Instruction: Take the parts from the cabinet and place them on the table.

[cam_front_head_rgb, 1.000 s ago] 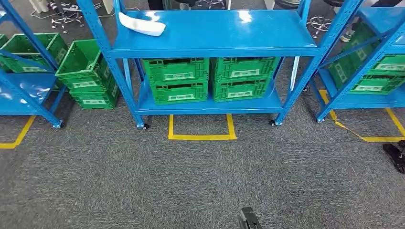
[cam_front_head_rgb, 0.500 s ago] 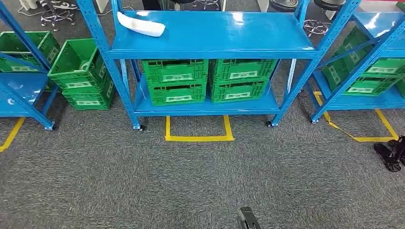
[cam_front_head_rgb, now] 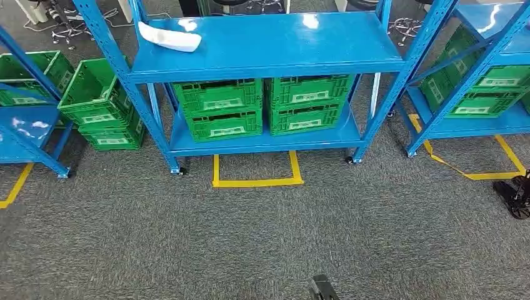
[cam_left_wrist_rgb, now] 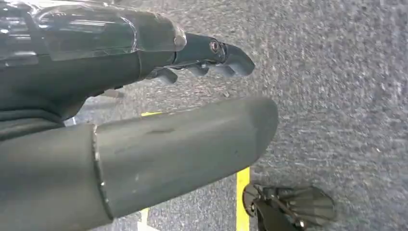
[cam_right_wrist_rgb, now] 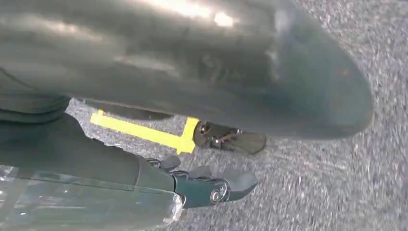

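Grey carpet [cam_front_head_rgb: 187, 237], yellow floor tape [cam_front_head_rgb: 256, 182], blue shelving racks [cam_front_head_rgb: 269, 44].

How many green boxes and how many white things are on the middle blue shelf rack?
green crates: 4
white part: 1
Total: 5

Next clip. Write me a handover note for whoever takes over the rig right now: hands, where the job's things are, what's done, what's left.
Left hand: hangs over the carpet, holds nothing.
Right hand: the same, holds nothing.
White part: lies on the top shelf of the middle blue rack, near its left end.
Green crates: stacked on the lower shelf.
Done: nothing picked.
Left: walk up to the rack, take the part, carry it to the table.
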